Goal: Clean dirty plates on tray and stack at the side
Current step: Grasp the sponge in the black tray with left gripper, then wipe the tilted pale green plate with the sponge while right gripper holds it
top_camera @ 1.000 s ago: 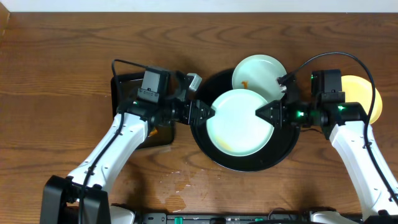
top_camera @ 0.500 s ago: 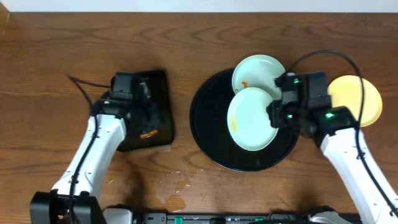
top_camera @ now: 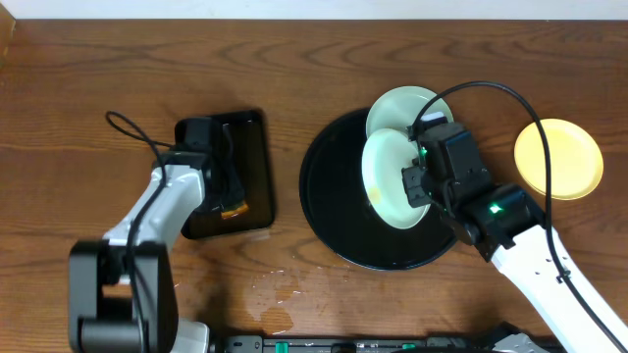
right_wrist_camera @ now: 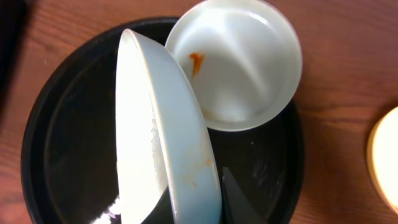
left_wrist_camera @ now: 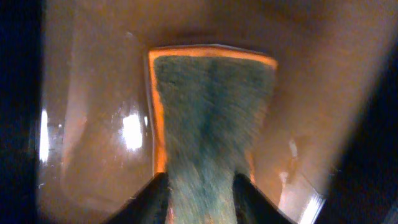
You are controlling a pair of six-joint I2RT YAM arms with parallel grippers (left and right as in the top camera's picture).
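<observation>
My right gripper [top_camera: 417, 181] [right_wrist_camera: 202, 205] is shut on the rim of a pale mint plate [top_camera: 386, 181] [right_wrist_camera: 168, 143], holding it tilted on edge above the round black tray [top_camera: 329, 211] [right_wrist_camera: 56, 124]. Faint orange smears mark its underside. A second mint plate [top_camera: 402, 110] [right_wrist_camera: 242, 62] with an orange smear [right_wrist_camera: 196, 60] rests on the tray's far rim. A yellow plate [top_camera: 559, 157] [right_wrist_camera: 385, 155] lies on the table to the right. My left gripper [top_camera: 224, 191] [left_wrist_camera: 200, 205] is down in the rectangular tray [top_camera: 250, 137], its fingers closing on a green and orange sponge [left_wrist_camera: 211, 112].
Water spots [top_camera: 280, 289] lie on the wood near the front edge, between the two trays. A cable [top_camera: 128, 127] loops off the left arm over the table. The wall edge runs along the back.
The left arm swung away from the round tray to the rectangular tray and its jaws began closing on the sponge. The right gripper turned and tipped the mint plate onto its edge.
</observation>
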